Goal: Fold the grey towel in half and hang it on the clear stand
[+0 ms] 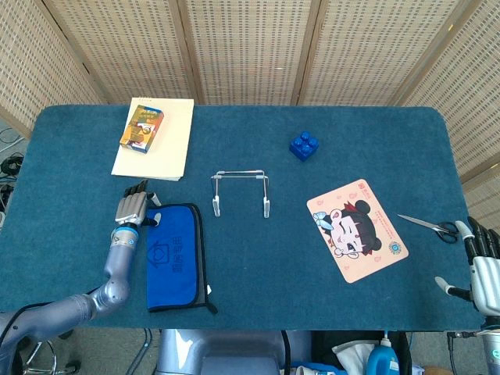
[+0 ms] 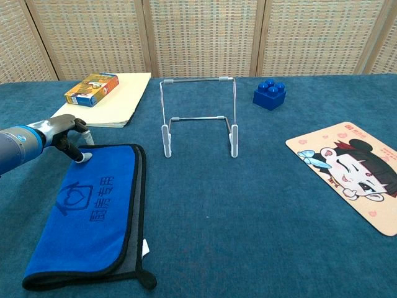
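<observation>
The towel (image 1: 176, 254) lies folded on the table's near left, blue side up with a grey layer showing along its right edge (image 2: 93, 211). My left hand (image 1: 131, 207) sits at the towel's far left corner, fingers bent down, one fingertip (image 2: 83, 156) touching that corner; nothing is visibly gripped. The clear stand (image 1: 240, 191) stands upright and bare at mid-table, right of the towel (image 2: 198, 118). At the table's near right corner my right hand (image 1: 482, 269) hovers with its fingers spread, holding nothing.
A small orange box (image 1: 141, 127) lies on a cream folder (image 1: 168, 148) at the far left. A blue brick (image 1: 304, 145) sits right of centre at the back. A cartoon mat (image 1: 358, 229) and scissors (image 1: 430, 226) lie on the right.
</observation>
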Tool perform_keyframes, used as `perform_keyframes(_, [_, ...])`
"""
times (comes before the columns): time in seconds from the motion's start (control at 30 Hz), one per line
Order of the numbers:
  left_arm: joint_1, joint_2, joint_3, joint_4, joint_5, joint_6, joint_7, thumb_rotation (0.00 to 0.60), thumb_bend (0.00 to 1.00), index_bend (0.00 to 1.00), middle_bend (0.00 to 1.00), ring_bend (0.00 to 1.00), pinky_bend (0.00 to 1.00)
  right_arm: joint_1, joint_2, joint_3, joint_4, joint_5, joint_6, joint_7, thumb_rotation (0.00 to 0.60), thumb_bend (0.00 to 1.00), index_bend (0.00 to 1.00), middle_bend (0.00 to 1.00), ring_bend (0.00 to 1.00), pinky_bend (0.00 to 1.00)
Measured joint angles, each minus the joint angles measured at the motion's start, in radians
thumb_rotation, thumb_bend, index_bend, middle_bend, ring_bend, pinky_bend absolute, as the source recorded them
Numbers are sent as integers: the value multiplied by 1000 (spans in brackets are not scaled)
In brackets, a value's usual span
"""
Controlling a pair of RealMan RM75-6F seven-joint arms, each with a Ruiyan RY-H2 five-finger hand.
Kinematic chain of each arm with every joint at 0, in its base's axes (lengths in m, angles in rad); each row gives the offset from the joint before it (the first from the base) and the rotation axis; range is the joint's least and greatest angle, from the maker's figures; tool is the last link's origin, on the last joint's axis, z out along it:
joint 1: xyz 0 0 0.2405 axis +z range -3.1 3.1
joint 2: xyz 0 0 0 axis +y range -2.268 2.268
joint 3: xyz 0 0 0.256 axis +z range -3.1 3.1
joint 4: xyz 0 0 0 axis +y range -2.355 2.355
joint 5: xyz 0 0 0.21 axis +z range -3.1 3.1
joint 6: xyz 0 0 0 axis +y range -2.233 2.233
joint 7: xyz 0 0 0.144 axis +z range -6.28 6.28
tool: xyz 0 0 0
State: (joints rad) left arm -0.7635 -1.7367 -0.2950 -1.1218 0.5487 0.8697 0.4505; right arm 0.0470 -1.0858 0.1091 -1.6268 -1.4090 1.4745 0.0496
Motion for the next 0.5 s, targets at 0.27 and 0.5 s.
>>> perform_keyframes(0.27, [-4, 10, 8, -20, -27, 12, 39, 600, 406, 677, 0, 0, 0, -1, 2, -1, -1, -1, 1, 4, 600, 0, 0, 0, 0, 0])
perform_keyframes(0.5, [-7, 18, 8, -29, -37, 16, 45, 600, 429, 698, 0, 0, 0, -1, 3, -2, -2, -3, 1, 4, 600, 0, 0, 0, 0, 0])
